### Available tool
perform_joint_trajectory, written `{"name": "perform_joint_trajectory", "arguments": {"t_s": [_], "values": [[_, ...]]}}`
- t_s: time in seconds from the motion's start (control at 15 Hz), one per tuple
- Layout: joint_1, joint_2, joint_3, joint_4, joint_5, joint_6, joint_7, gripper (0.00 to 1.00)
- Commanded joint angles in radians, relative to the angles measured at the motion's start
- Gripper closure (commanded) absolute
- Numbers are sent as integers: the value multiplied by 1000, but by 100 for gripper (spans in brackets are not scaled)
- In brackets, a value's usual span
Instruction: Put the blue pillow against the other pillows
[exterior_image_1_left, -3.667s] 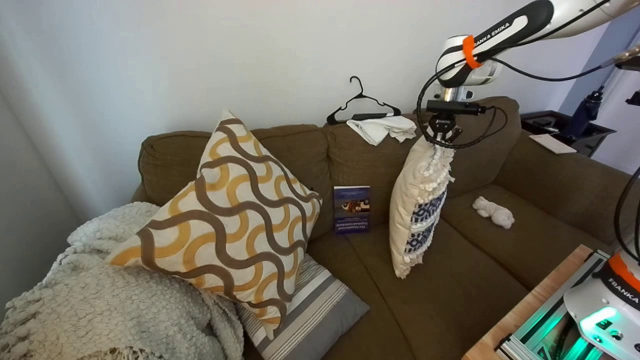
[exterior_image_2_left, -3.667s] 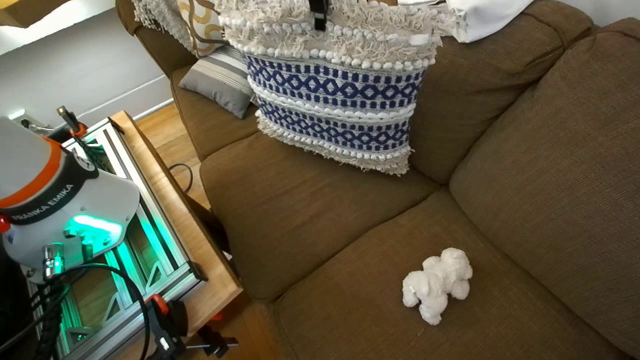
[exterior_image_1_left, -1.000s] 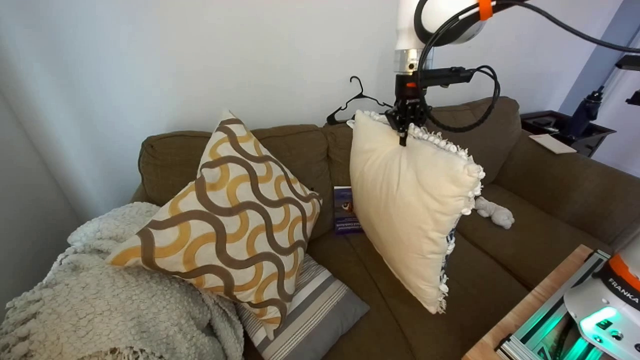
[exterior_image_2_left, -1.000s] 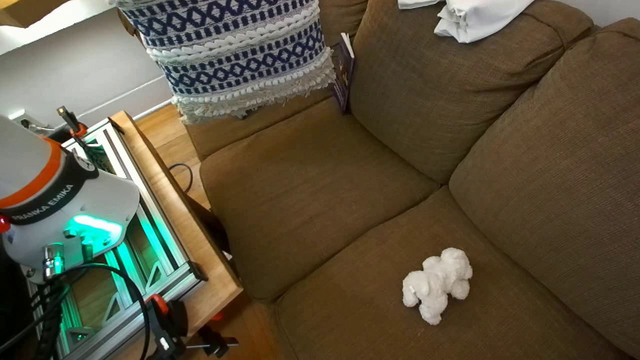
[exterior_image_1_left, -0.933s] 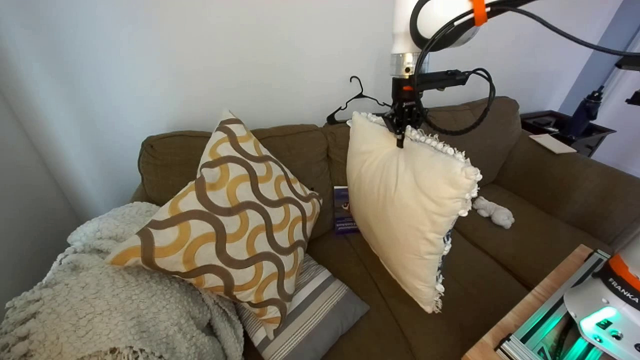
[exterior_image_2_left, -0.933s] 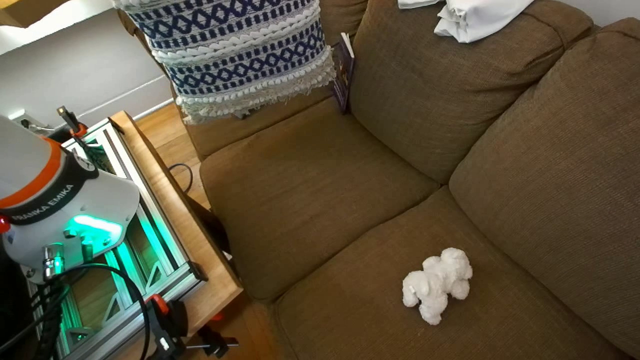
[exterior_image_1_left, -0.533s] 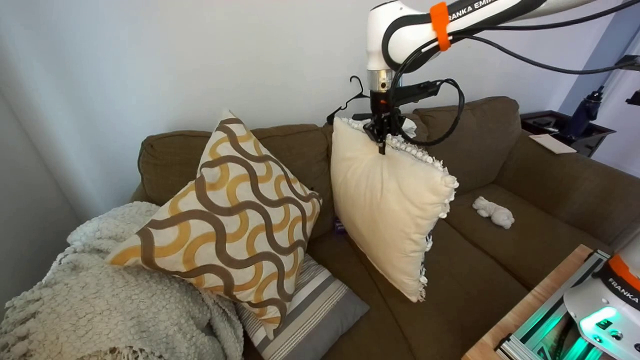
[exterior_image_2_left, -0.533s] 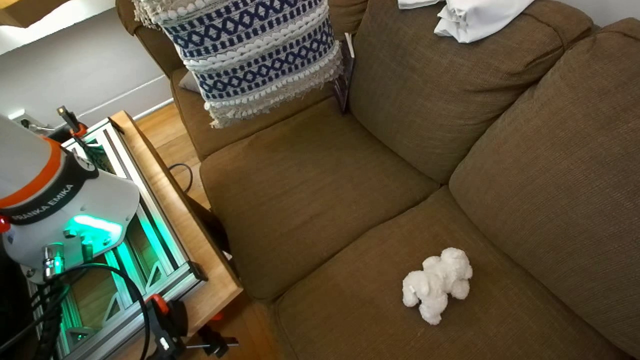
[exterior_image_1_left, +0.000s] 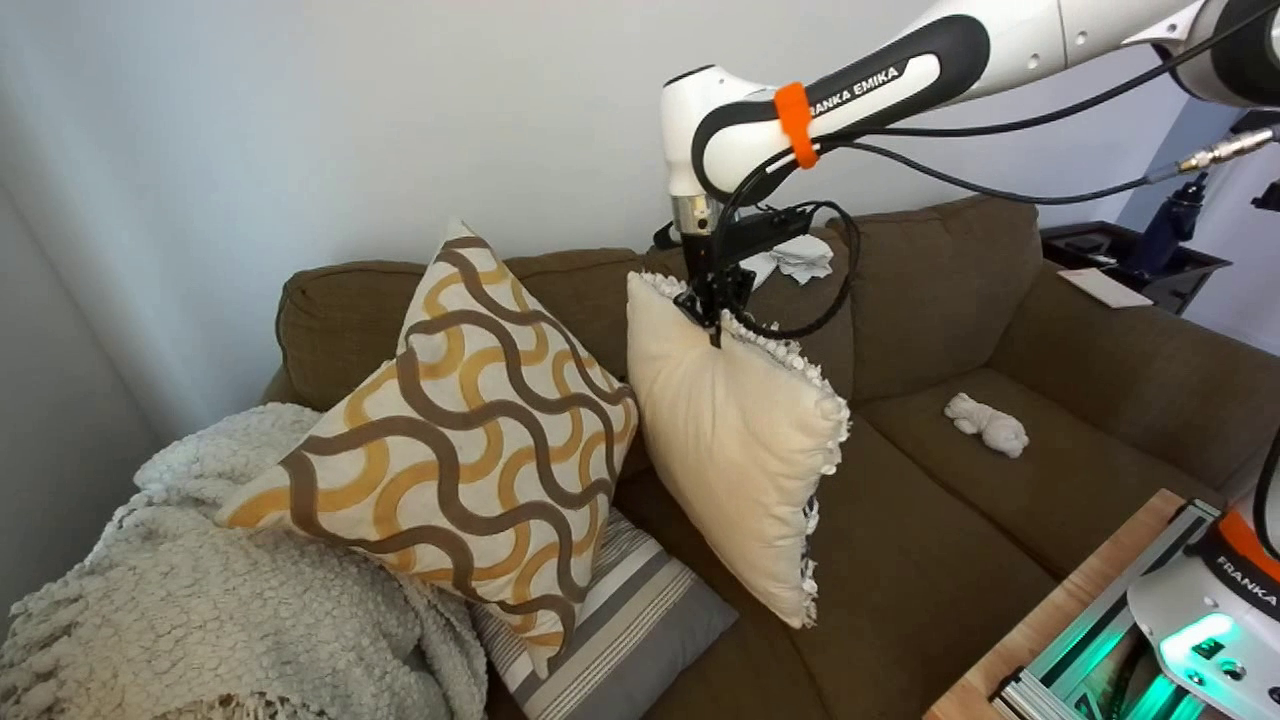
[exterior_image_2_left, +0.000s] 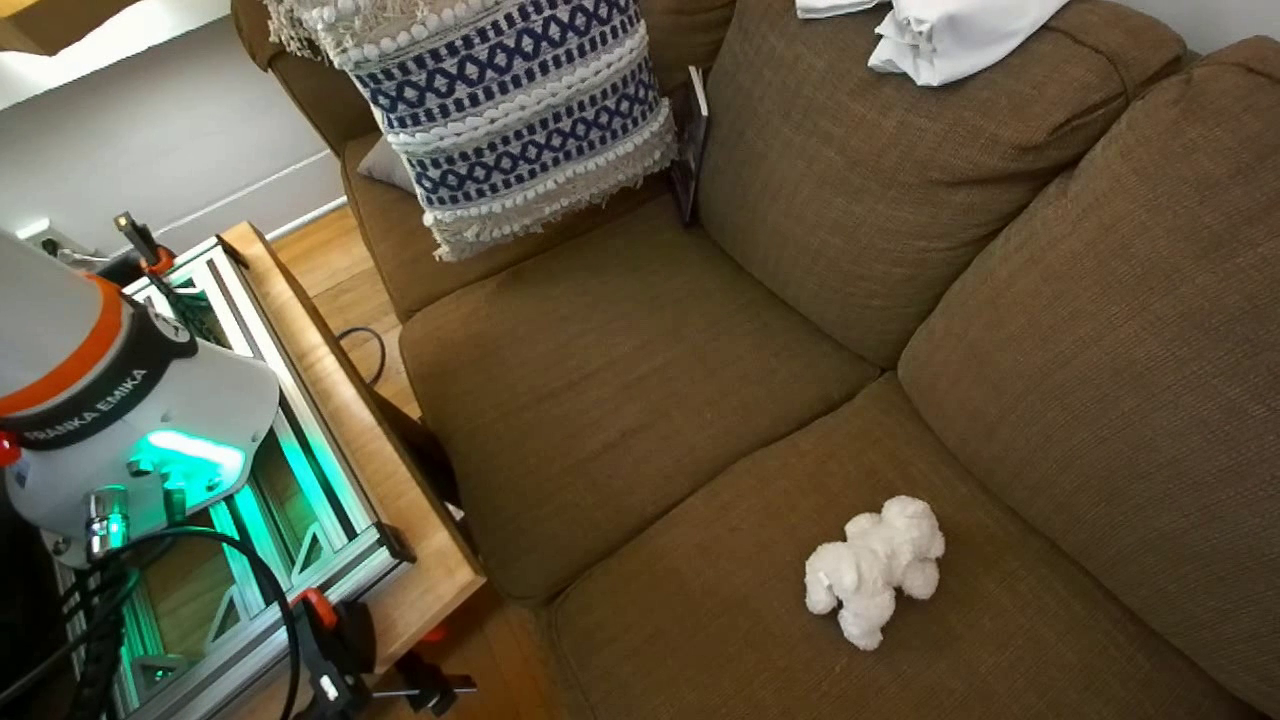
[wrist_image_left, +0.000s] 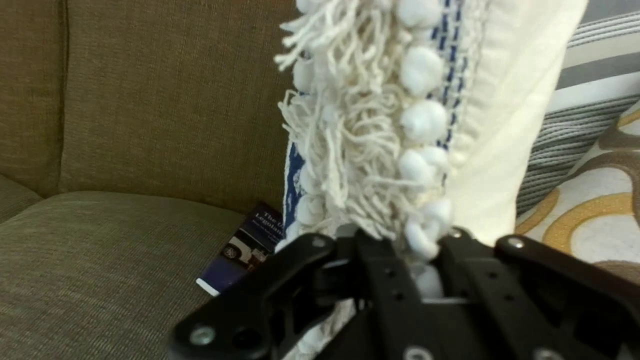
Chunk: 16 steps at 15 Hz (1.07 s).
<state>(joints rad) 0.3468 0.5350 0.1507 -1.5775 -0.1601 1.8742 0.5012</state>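
Blue pillow (exterior_image_1_left: 735, 455) is being held below the jaws, top pinched between them, likely for propping against wavy pillow (exterior_image_1_left: 465, 425).

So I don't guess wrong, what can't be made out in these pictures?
Upper front of the blue pillow: cut off by an exterior view's top edge.
Part of the striped pillow: covered by the wavy pillow in an exterior view.
Book: its title runs behind the blue pillow in the wrist view.
Whether the blue pillow touches the wavy pillow: the gripper covers where their edges converge in the wrist view.
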Motion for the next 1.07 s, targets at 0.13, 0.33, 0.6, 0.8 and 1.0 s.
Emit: {"name": "perform_joint_trajectory", "arguments": {"t_s": [0.13,0.33,0.6,0.8,1.0], "values": [[91,128,-35,204,-8,-61,75,96],[128,193,-41,263,-17,-129,65,96],[161,264,-47,327,-33,-277,35,96],[178,302,-52,383,-47,-374,4,96],[189,272,-63,398,-74,-377,-1,96]]}}
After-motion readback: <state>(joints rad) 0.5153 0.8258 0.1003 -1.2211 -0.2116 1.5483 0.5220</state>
